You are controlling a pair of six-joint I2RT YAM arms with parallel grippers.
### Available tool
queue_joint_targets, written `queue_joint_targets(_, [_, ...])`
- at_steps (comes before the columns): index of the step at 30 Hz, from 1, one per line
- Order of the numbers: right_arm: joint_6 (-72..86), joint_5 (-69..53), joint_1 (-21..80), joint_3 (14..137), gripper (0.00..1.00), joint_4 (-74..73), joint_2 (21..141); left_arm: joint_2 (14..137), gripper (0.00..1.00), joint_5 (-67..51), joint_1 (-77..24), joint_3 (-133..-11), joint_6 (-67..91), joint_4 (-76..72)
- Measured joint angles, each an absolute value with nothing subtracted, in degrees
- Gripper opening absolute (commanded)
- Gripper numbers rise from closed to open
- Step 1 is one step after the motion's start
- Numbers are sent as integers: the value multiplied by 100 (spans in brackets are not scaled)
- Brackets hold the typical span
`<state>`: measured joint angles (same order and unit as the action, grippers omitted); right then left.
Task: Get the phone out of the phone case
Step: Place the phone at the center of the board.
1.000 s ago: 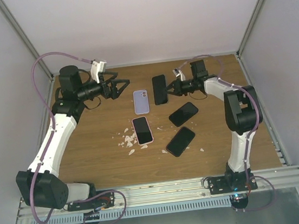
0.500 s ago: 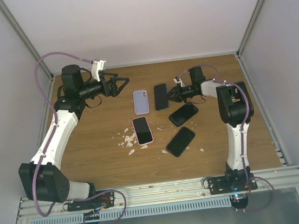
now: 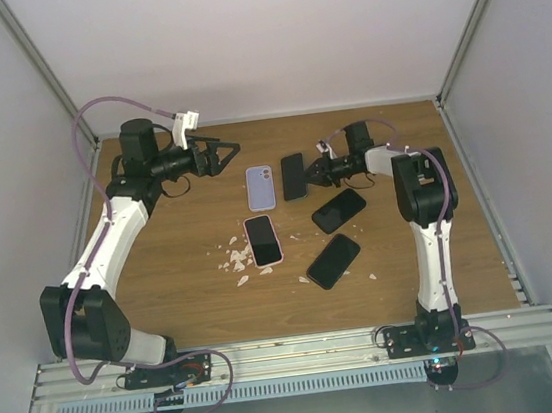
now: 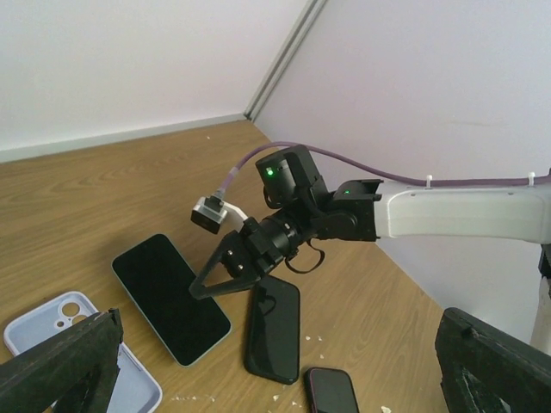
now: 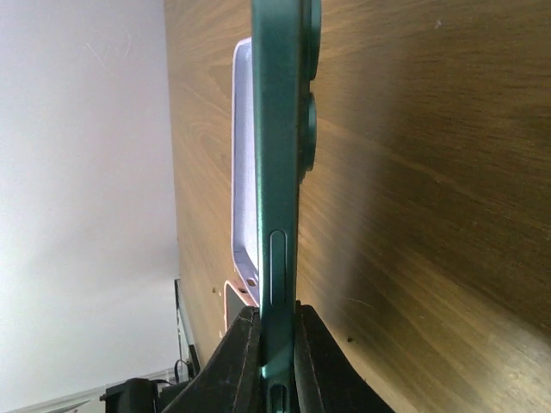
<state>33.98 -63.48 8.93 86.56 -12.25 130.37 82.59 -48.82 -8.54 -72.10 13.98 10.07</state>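
Two weak spots deserve your attention, and both lie with the right gripper (image 3: pixel 310 172). Its fingers (image 5: pixel 244 353) are clamped shut on one long side of the dark phone (image 3: pixel 293 176), one on the screen face and one on the back. The rest of the phone sticks out sideways beyond them. That is a narrow bite on a smooth, thin slab, so a quick swing or wrist roll could make it pivot, slip free and drop onto the table (image 3: pixel 178 229). I cannot tell whether the phone's far side rests on the wood or hangs just above it. If it touches, dragging it sideways would lever it out of the pinch.

Crowding is the other risk. The phone sits just beside the empty lilac case (image 3: pixel 261 187) on one side, with a second phone (image 3: pixel 338 210) near on the other. A careless set-down could land it on either, or shove the case toward the pink-cased phone (image 3: pixel 263 239).

As I read it, the gripped phone belongs to the lilac case, so that removal looks done.

Your left gripper (image 3: pixel 234 155) hangs with jaws spread wide and holds nothing. It is apart from the case, toward the far left, so nothing will pin the case if you bump it.
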Motion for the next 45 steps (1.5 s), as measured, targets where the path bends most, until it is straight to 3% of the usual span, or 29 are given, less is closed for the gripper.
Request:
queue_joint_targets(4, [3402, -6351, 934, 8694, 4, -1282, 13148, 8300, 99, -4877, -845, -7210, 1441, 998])
queue_joint_targets(14, [3509, -6331, 1002, 8696, 17, -1306, 13214, 8331, 99, -4877, -803, -7207, 1505, 963])
queue_joint_targets(31, [3358, -6130, 1120, 8718, 58, -1588, 13211, 8331, 99, -4845, -788, -7050, 1573, 875])
queue_joint_targets(37, [3210, -5935, 1131, 8766, 79, -1745, 13082, 8322, 99, -4661, -770, -7002, 1542, 862])
queue_joint_targets(40, [3109, -5754, 1131, 8777, 99, -1868, 12964, 8302, 99, -4574, -770, -7002, 1481, 888])
queue_joint_targets(45, [2980, -5461, 1131, 8783, 100, -2003, 12693, 8191, 99, -4285, -770, -7002, 1304, 1000])
